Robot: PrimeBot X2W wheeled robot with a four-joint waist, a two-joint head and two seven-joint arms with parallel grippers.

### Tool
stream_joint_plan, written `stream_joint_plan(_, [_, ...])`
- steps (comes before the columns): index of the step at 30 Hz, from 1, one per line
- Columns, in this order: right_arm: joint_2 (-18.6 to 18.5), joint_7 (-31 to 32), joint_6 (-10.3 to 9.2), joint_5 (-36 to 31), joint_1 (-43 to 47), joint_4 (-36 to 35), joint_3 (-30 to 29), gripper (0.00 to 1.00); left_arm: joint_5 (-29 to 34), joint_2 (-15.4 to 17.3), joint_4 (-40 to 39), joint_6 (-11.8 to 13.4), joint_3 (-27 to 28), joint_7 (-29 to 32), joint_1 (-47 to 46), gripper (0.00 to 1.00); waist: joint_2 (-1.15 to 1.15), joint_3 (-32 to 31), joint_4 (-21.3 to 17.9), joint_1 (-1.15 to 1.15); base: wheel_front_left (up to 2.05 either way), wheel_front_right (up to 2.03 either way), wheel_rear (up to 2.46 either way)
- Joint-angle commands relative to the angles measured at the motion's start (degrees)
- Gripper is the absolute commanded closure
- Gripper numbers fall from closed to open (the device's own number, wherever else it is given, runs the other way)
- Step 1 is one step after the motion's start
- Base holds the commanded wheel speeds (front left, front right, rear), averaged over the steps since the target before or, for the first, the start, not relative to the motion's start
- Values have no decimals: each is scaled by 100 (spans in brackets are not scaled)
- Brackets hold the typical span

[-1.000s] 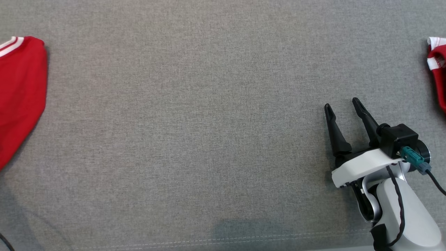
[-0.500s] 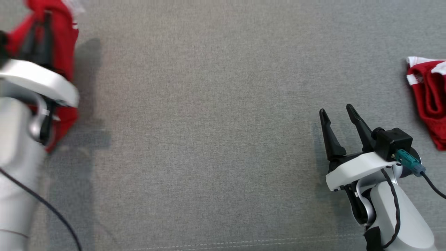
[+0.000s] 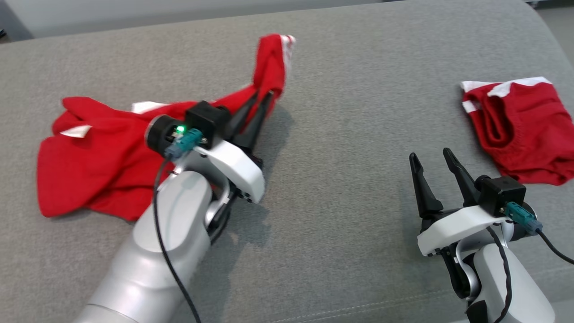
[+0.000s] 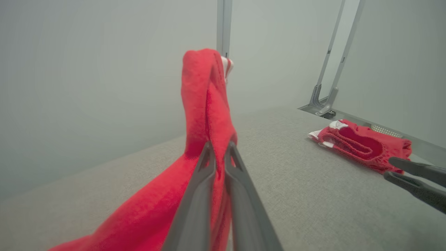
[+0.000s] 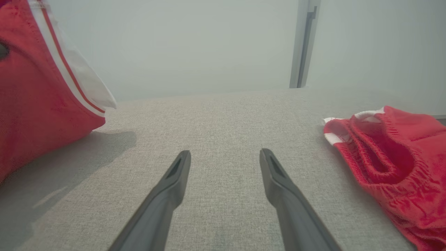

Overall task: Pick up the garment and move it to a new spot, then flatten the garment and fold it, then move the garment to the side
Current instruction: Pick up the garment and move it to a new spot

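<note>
Left gripper point(image 3: 262, 96) pressed together on a raised fold of the red garment point(image 3: 103, 166), bulk lying on the grey cushion point(image 3: 350, 89) well left of the red shorts point(image 3: 520, 130). Left wrist view adds metal frame legs point(image 4: 317, 97) beyond the shorts; right wrist view, the garment's white-striped hem point(image 5: 80, 83). Right gripper point(image 3: 429, 154) spread, empty, near the shorts

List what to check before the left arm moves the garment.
1. Left gripper shut on garment: ok.
2. Garment lifted off the cushion: not ok, most of it lies there.
3. Right gripper open, holding nothing: ok.
4. Shorts apart from the garment: ok.
5. Number of layers pinched: cannot tell.
</note>
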Motion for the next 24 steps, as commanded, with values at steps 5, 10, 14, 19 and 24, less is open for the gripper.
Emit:
stream_joint_plan(5, [57,-77,23,133,36,-51,258,0,48,-91,187,-56,-296,-33,-35,67,0,-152,-415,0,0,0,0])
stream_joint_plan(10, [67,-77,23,213,8,-29,244,0,-58,-122,436,-40,-507,-33,80,0,0,-198,-530,0,0,0,0])
stream_joint_plan(14, [68,-77,23,191,68,-17,112,0,-139,-125,269,77,-486,-33,214,0,0,-297,-380,0,0,0,0])
stream_joint_plan(19, [50,-77,23,161,87,-30,153,0,-35,-37,102,296,-117,-33,483,0,0,-473,-73,0,0,0,0])
stream_joint_plan(24, [-50,-77,23,224,61,8,364,0,76,192,-180,466,429,-33,972,0,0,-703,290,0,0,0,0])
